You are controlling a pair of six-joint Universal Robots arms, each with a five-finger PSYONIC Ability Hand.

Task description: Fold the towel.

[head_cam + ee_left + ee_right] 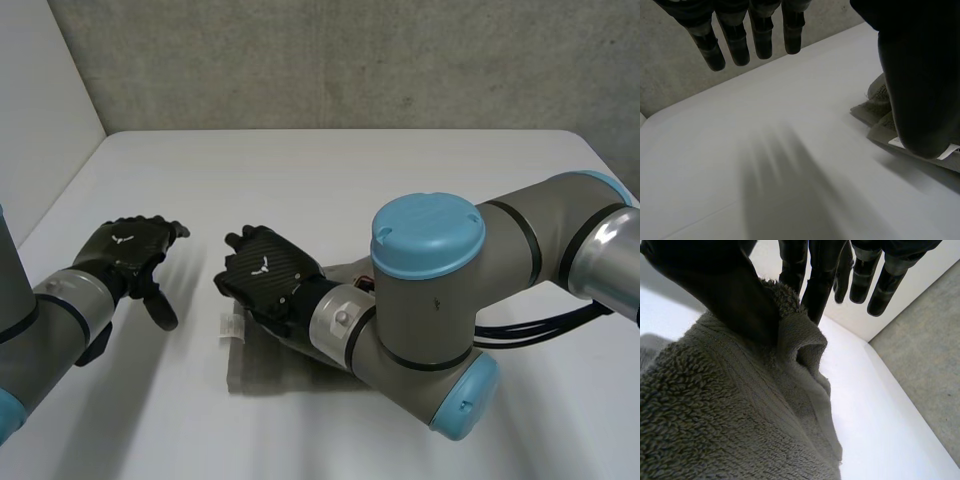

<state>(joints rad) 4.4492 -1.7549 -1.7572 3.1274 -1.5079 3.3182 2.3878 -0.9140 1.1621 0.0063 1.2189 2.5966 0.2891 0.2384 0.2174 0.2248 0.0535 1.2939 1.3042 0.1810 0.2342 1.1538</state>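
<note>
A grey towel [262,362] lay on the counter [400,170], the right hand [262,272] pinching its raised edge between thumb and fingers, the left hand [128,250] beside it with fingers straight; folding likely needed that pinch kept firm.

**Soft, even light over a bright white table**

Diffuse light from overhead falls on the table [350,170], bright white in the head view and greyer in the left wrist view. The concrete wall [350,60] is a duller mid-grey. The left hand [130,250] and right hand [262,275] stay very dark, with a faint sheen. The towel [730,430] has lit loops and shaded folds.
</note>
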